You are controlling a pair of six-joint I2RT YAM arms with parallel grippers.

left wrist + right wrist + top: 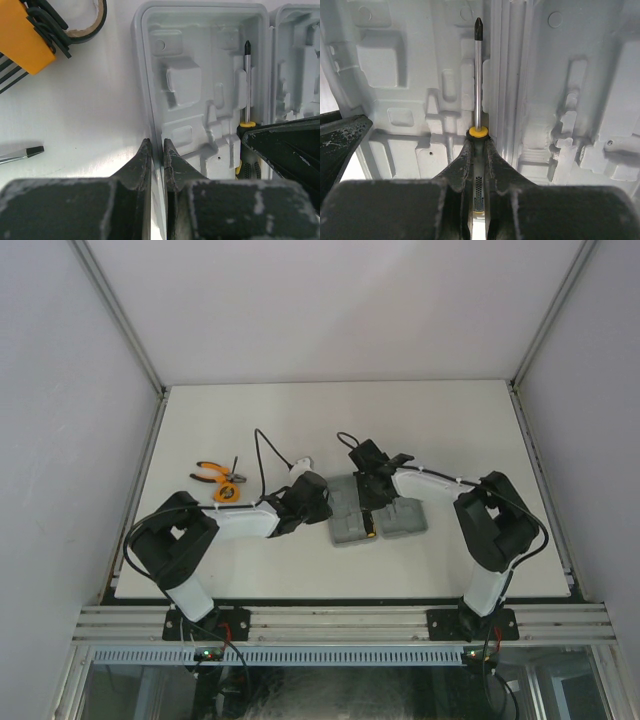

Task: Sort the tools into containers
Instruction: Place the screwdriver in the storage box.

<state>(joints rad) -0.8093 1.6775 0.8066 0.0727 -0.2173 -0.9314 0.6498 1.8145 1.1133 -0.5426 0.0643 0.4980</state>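
Note:
The grey hinged case [405, 520] lies open at the table's centre, both moulded halves up. My left gripper [154, 142] is shut on the case's left rim [145, 75]; it also shows in the top view [322, 502]. My right gripper [478, 142] is shut on the handle of a yellow-and-black screwdriver [478, 75]. It holds the shaft along a slot in the left half, beside the hinge. The left wrist view shows that screwdriver [247, 85] too. The orange-handled pliers [212, 474] and the orange tape measure [228, 493] lie on the table to the left.
The orange-and-black hex-key set [25, 35] with its ring [92, 22] lies just left of the case. The flat tip of a second screwdriver [22, 152] shows on the table near it. White walls enclose the table on three sides.

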